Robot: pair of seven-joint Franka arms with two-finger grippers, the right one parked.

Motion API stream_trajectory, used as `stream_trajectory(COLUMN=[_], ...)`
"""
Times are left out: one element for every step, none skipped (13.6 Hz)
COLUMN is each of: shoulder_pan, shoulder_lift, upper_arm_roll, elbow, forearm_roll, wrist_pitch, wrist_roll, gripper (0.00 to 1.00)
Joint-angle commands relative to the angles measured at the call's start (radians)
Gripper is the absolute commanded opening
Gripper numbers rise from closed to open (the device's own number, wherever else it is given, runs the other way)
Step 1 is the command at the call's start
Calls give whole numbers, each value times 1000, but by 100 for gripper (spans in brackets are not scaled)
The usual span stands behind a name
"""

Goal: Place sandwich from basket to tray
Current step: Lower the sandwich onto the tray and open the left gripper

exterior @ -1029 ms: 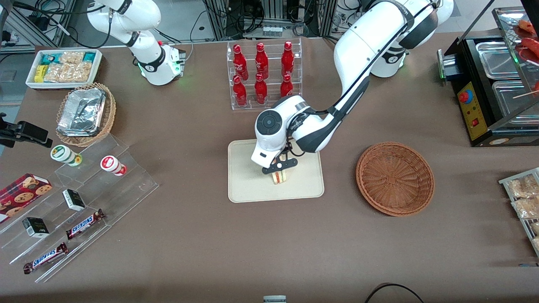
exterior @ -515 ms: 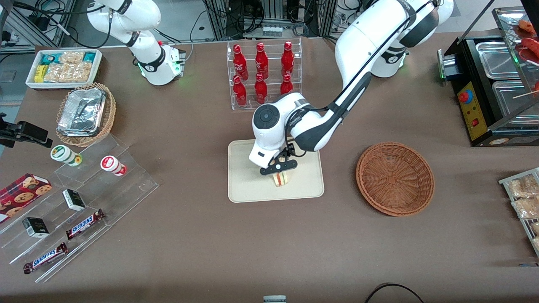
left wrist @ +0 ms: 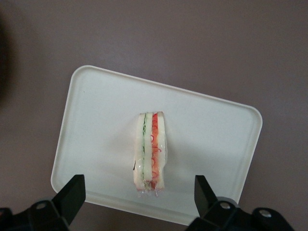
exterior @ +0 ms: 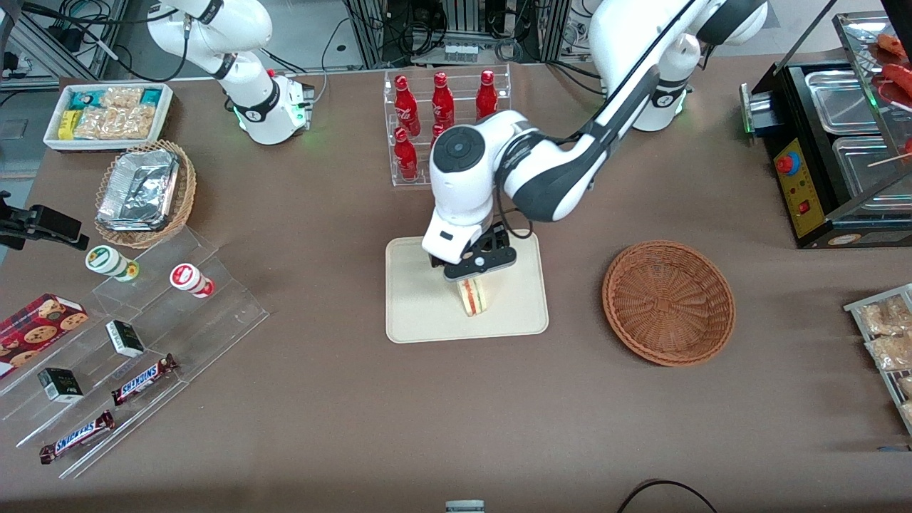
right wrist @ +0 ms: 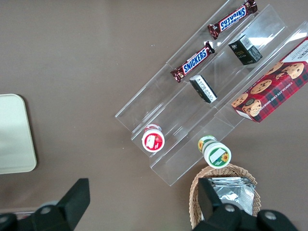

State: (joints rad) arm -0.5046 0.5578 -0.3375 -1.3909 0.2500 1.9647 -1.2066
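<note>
My claw (exterior: 476,268) hangs above the tray (exterior: 420,313), fingers (left wrist: 72,195) spread wide, clear of the sandwich (exterior: 473,296) standing on edge on it.

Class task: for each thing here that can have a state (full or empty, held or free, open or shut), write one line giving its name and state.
sandwich: free, standing on edge on the tray.
tray: holds only the sandwich.
basket: empty.
gripper: open, above the sandwich, holding nothing.
bottle rack: loaded with red bottles, upright.
foil container: sitting in the tan basket.
</note>
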Motion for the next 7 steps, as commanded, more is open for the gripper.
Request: stream_trajectory(shoulder_pan=[-2,-2,-3,-2,-2,-3,-3], shoulder_lift=[-70,-81,-97,-117,-134,-154,-182], upper_arm_roll=[47,76,113,144,184,233,268], elbow=[-25,-23,-26,-34,-45,-62,-91], forearm_roll=[-51,-76,-113,-150,-191,-228,-248], wrist_pitch=[-18,-35,-49,-66,-91,-111,-130], wrist_roll=[36,71,118,187,258,327,399], gripper=[100,100,100,100,100,100,100])
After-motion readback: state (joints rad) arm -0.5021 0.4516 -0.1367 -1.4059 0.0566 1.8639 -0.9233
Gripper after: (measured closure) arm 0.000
